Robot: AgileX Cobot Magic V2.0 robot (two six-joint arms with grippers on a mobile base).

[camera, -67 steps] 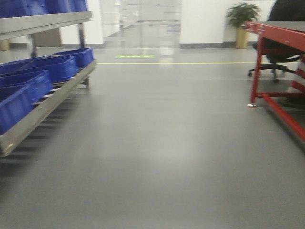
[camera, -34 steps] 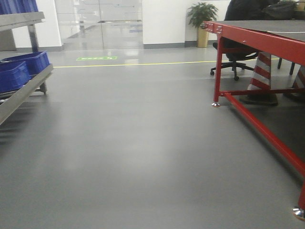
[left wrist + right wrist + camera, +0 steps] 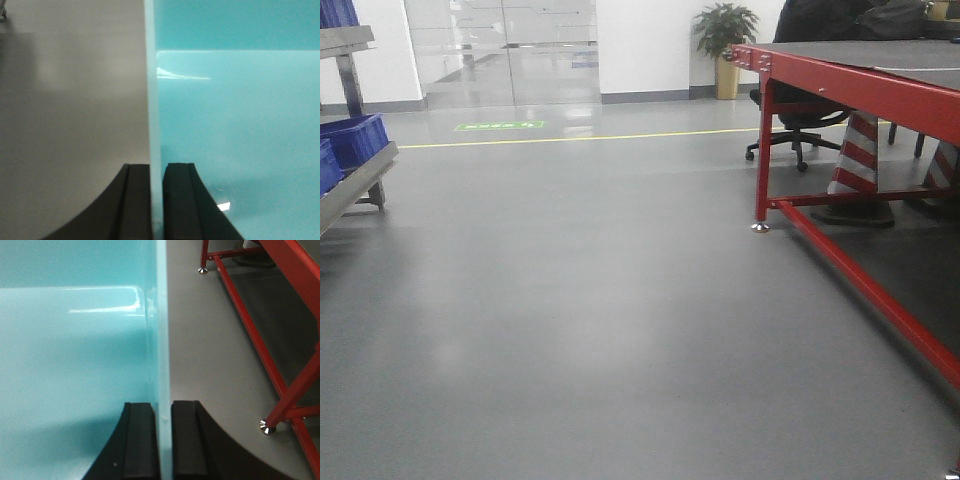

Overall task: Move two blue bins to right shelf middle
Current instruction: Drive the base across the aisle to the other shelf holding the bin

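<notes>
A blue bin, showing light cyan here, fills the right half of the left wrist view (image 3: 235,125) and the left half of the right wrist view (image 3: 75,355). My left gripper (image 3: 156,167) is shut on the bin's left wall, one black finger on each side of it. My right gripper (image 3: 162,405) is shut on the bin's right wall in the same way. The bin hangs above the grey floor. Other blue bins (image 3: 355,138) sit on a metal shelf (image 3: 355,180) at the far left of the front view. The right shelf is out of view.
A red-framed table (image 3: 860,85) runs along the right, its lower rail and foot (image 3: 267,426) close to my right gripper. Under and behind it are a striped cone (image 3: 857,155), an office chair (image 3: 795,125) and a potted plant (image 3: 725,30). Grey floor lies ahead.
The front view has swung to the right: the left shelf with its bins has slid almost out at the left edge, and the red table has come further into view.
</notes>
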